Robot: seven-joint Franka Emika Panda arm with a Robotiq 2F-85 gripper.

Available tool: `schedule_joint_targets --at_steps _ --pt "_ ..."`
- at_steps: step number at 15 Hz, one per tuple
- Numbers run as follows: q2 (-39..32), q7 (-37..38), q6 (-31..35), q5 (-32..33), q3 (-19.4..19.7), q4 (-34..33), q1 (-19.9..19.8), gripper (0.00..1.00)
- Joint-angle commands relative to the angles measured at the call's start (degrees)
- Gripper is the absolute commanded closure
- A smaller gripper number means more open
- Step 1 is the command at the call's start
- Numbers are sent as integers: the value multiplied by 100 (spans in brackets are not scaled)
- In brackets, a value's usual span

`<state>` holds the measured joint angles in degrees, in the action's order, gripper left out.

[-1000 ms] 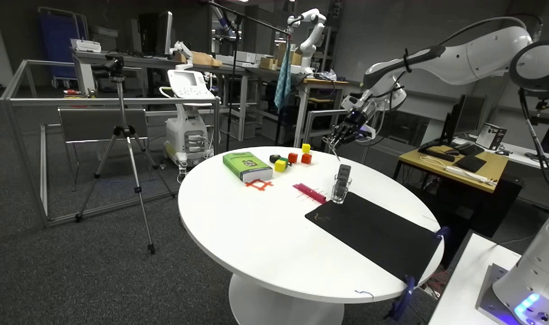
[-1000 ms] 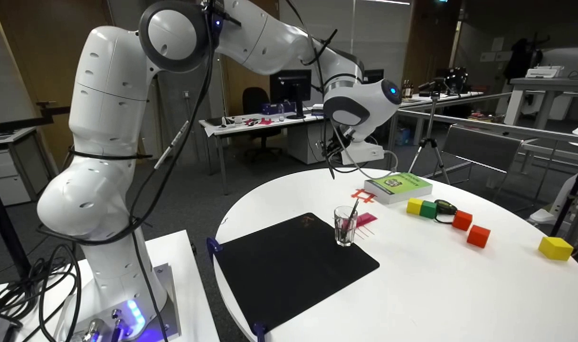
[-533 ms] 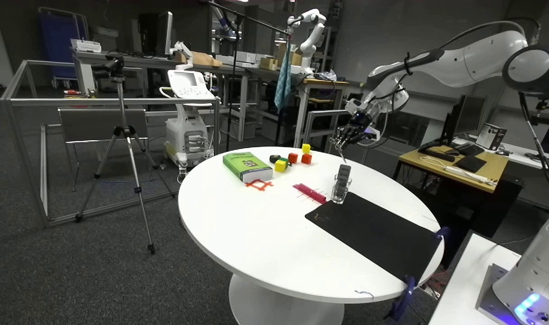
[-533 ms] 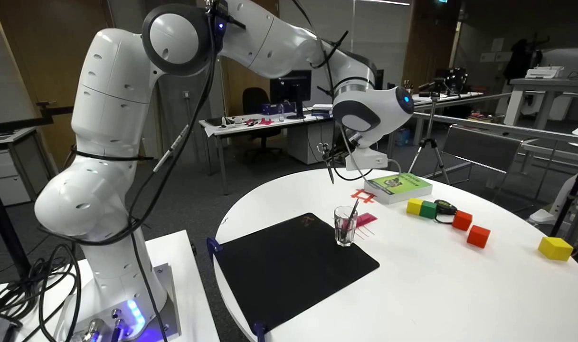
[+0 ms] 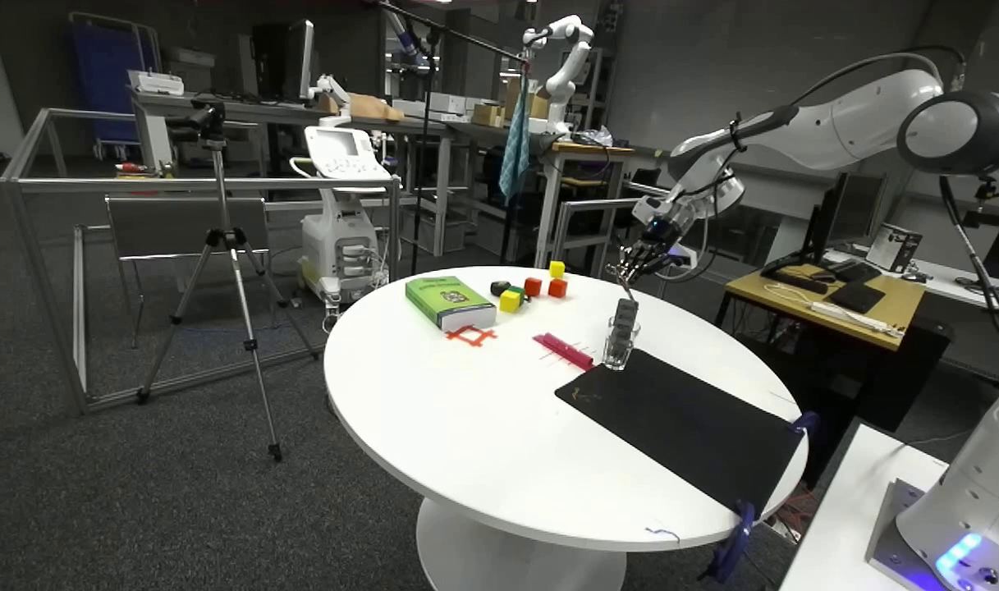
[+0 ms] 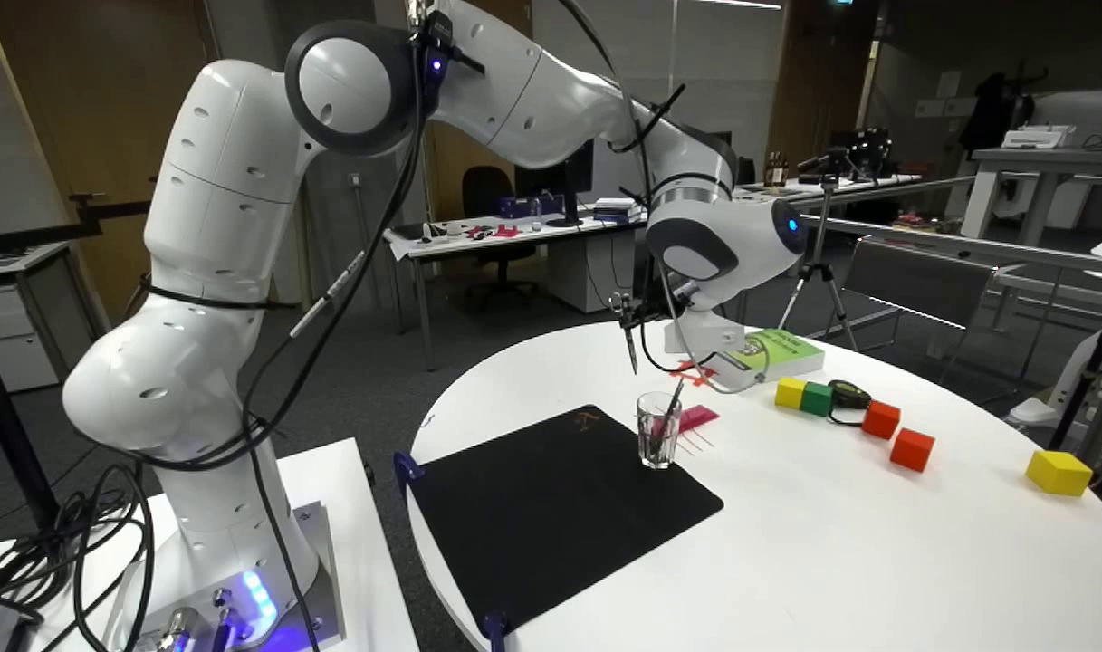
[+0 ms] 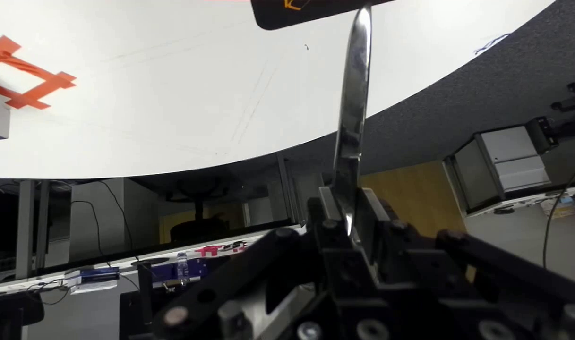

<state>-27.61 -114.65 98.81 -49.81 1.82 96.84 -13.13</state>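
My gripper [image 7: 348,203] is shut on a shiny metal table knife [image 7: 356,85], its blade pointing away from the fingers. In both exterior views the gripper [image 5: 625,269] [image 6: 625,311] is above the round white table, and the knife [image 6: 631,351] hangs tip down, apart from the tabletop. A clear glass [image 5: 618,355] [image 6: 656,444] stands upright at the edge of the black mat [image 5: 688,419] [image 6: 551,525], near the knife. A dark, slim object [image 5: 625,315] [image 6: 675,398] leans in the glass. The knife's other end is hidden between the fingers.
A pink strip [image 5: 566,351] lies beside the glass. A green book [image 5: 450,302] [image 6: 781,351], an orange tape square [image 5: 470,335] [image 7: 41,89], a tape measure [image 6: 849,396], and yellow, green and red cubes [image 6: 881,420] are farther along. Blue clamps [image 6: 407,471] hold the mat at the table edge.
My gripper has moved lower and sideways, carrying the knife, which hangs closer to the tabletop and the glass. The things on the table have not moved.
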Motion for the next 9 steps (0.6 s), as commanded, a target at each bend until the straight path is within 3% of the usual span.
schedule_joint_targets --at_steps 1,2,9 --pt "-14 2 -18 2 14 -16 5 84" --pt "-16 6 -55 -4 7 -21 0 96" --pt "-331 -13 -225 147 -12 -173 -29 96"
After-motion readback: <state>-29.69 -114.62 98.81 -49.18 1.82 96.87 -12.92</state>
